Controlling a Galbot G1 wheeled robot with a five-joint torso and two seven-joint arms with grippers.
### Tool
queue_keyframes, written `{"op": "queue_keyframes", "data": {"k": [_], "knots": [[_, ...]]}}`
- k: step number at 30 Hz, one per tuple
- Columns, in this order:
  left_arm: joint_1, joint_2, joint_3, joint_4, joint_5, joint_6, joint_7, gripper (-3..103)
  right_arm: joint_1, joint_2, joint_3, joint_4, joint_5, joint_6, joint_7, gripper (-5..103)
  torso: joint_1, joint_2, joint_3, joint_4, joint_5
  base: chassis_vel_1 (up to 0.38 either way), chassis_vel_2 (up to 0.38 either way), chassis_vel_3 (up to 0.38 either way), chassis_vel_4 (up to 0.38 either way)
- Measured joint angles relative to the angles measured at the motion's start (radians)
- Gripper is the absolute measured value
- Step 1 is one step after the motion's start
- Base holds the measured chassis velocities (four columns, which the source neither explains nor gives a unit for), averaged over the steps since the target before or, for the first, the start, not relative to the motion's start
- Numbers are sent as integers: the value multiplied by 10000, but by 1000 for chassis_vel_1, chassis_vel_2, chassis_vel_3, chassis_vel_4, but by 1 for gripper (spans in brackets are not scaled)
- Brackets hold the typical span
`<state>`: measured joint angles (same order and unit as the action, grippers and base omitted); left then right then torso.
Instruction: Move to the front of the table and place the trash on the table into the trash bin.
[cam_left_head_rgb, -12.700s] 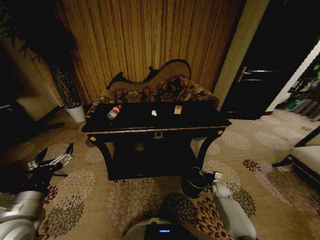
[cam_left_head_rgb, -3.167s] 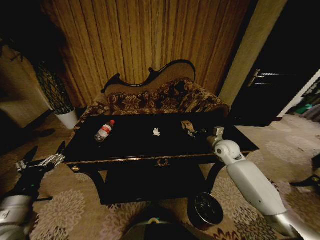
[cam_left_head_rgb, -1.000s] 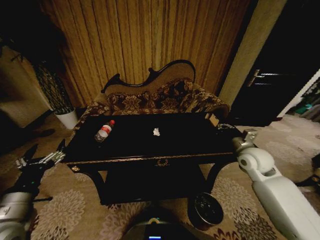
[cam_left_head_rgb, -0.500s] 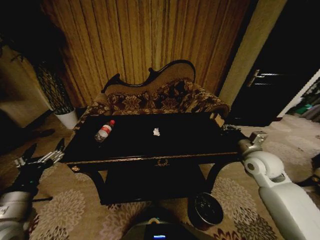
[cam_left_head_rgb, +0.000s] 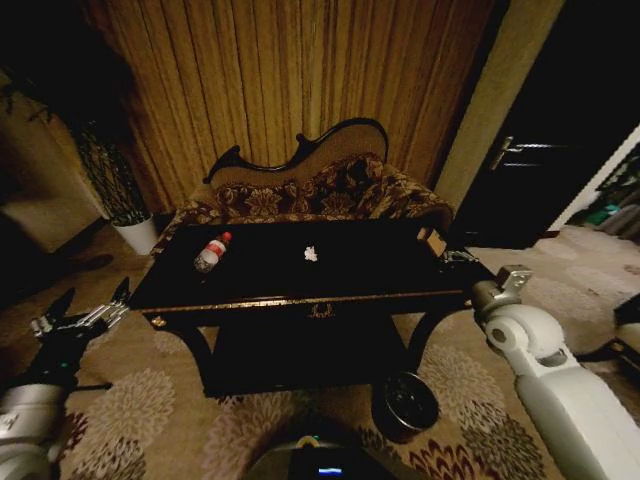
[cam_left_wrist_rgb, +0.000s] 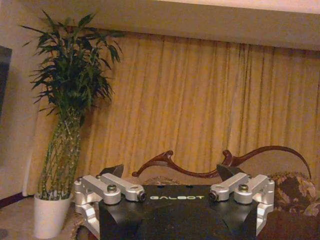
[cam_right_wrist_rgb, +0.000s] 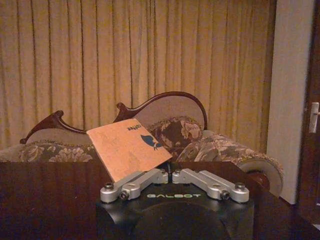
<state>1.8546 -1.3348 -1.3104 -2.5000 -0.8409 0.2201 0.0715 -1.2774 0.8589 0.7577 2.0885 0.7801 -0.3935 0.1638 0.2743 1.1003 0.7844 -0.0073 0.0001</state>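
While the left gripper (cam_left_head_rgb: 88, 312) hung spread wide, the right gripper (cam_right_wrist_rgb: 171, 174) pinched a tan packet (cam_right_wrist_rgb: 128, 147) over the table (cam_left_head_rgb: 300, 296).

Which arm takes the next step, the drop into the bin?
Right. The right gripper is shut on the tan packet at the table's right end, with the trash bin below on that side. The left gripper is open, off the left end.

bottle (cam_left_head_rgb: 209, 253) left and paper wad (cam_left_head_rgb: 311, 254) centre on table (cam_left_head_rgb: 300, 290), trash bin (cam_left_head_rgb: 404, 405) on floor front-right
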Motion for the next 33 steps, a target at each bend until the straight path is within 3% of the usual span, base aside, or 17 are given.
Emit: {"op": "queue_keyframes", "data": {"k": [21, 28, 33], "knots": [[8, -46, -11, 0, 5, -21, 30, 100, -59, 175, -185, -27, -154, 48, -5, 0, 1, -1, 1, -1, -2, 155, -160, -149, 143], [13, -55, -42, 0, -185, -27, 4, 100, -343, 611, -476, -280, -915, 274, 4, 0, -4, 4, -2, 1, -1, 91, -97, -84, 118], [11, -68, -95, 0, -255, -30, -19, 100, -798, 1108, -669, -1495, -1766, 631, -288, 0, 8, -3, 4, 0, -1, 0, 0, 0, 0]]}}
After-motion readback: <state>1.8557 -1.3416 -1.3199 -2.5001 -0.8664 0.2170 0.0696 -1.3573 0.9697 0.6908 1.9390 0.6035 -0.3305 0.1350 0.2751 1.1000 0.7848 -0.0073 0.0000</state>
